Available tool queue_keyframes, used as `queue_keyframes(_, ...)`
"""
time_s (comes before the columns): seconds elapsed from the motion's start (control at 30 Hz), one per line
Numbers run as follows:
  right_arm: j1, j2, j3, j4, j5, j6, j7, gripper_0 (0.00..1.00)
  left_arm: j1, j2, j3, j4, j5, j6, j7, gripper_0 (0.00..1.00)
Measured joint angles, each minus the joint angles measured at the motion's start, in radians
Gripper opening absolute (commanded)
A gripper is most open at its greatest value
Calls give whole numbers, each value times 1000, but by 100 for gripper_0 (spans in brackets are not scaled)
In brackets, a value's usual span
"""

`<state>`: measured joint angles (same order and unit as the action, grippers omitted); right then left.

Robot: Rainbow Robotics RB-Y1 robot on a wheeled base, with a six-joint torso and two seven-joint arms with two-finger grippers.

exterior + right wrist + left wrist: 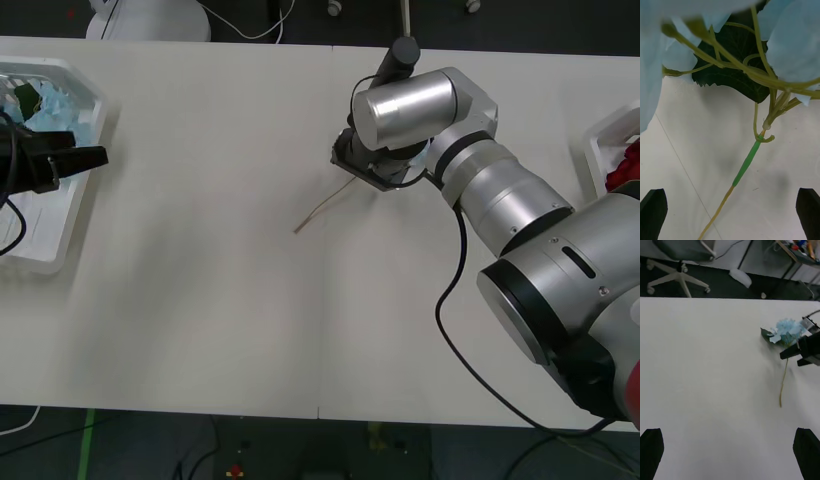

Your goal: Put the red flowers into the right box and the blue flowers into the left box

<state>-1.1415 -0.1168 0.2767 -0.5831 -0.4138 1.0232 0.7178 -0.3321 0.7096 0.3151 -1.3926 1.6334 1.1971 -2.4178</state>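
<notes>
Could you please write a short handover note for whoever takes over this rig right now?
Right gripper: open, beside the stem of a pale blue artificial hydrangea cluster lying mid-table, not grasped.
Left gripper: open, moving above the slotted-rim white plastic tray at the table's left end.
Done: blue flowers lie in that tray; red roses lie in the plain-rimmed white tray at the right edge.
Left: the mid-table blue cluster must reach the slotted tray.

Blue flower [787, 330] flat on table mid-right; blue flowers [60, 108] in left box [62, 215]; red flowers [626, 166] in right box [598, 140].
</notes>
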Motion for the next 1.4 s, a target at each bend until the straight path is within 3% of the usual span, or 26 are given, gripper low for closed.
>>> queue_keyframes(0.33,0,19,0,71,42,-75,0,99,24,-13,-209,-14,259,-51,-70,100)
queue_keyframes(0.4,0,25,0,84,53,-85,0,94,41,-27,-232,-16,296,-78,-97,100)
queue_keyframes(0.53,0,37,0,86,72,-86,0,68,74,-59,-272,-22,348,-146,-262,100)
queue_keyframes(0.7,0,39,0,86,81,-86,0,7,80,-68,-327,-32,365,-205,-315,100)
queue_keyframes(0.73,0,39,0,86,82,-86,0,0,80,-68,-337,-37,365,-216,-315,100)
queue_keyframes(1.23,0,42,0,100,119,-86,0,0,80,-68,-386,-50,368,-255,-315,100)
queue_keyframes(1.4,-1,21,0,66,0,-83,4,0,80,-69,-386,-50,372,-261,-315,100)
